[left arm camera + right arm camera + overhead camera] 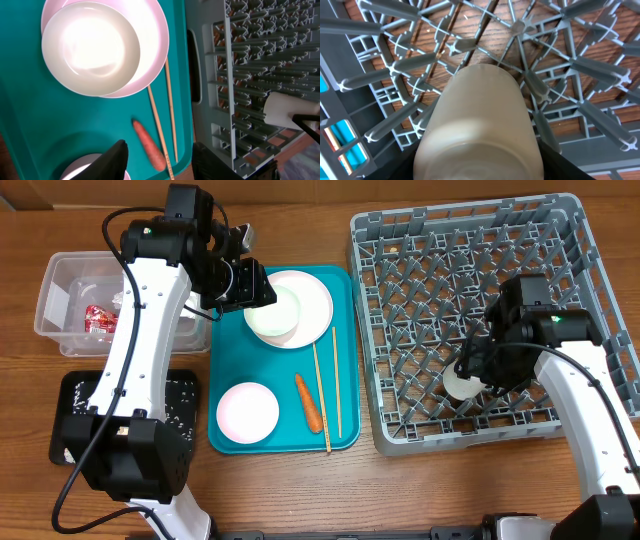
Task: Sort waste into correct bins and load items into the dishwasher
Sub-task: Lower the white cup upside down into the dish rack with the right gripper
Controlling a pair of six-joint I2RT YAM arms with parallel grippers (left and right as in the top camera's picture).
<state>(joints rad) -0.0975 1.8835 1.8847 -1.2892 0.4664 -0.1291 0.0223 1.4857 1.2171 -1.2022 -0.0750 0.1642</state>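
While my right claw (pixel 478 377) pinches the cup (pixel 462 388) low in the rack (pixel 450 260), among pegs near its front edge, I judge the job under half done. Right wrist view: cup fills the frame, a finger on each side, pegs close behind it. Whether it rests on the grid yet, I cannot tell. I see nothing else in the rack.

Waste:
- Wrapper (pixel 100 318) lies in the tub (pixel 62 275). Something pale is beside it, maybe tissue; too small to say.
- Black tray (pixel 75 395) carries white flecks, likely rice.
- Carrot (pixel 309 402) is not yet binned. It lies on the teal tray (pixel 265 365), just beside the chopsticks (pixel 321 395).

Dishes left:
- Plate (pixel 315 295) sits at the far end of the teal tray, with a bowl (pixel 275 315) on it. Both look clean from my left wrist.
- Second bowl (pixel 247 412) sits at the near left corner.
- Chopsticks lie roughly side by side along the right of the teal tray, untouched.

Left claw (pixel 258 288) hovers at the plate's left edge, over the bowl. Fingers spread, holding nothing.

Tally, my estimate:
- Done: wrapper, probably rice and tissue.
- In hand: cup, placement unfinished.
- To do: carrot to a bin; plate, both bowls and chopsticks across to the rack.
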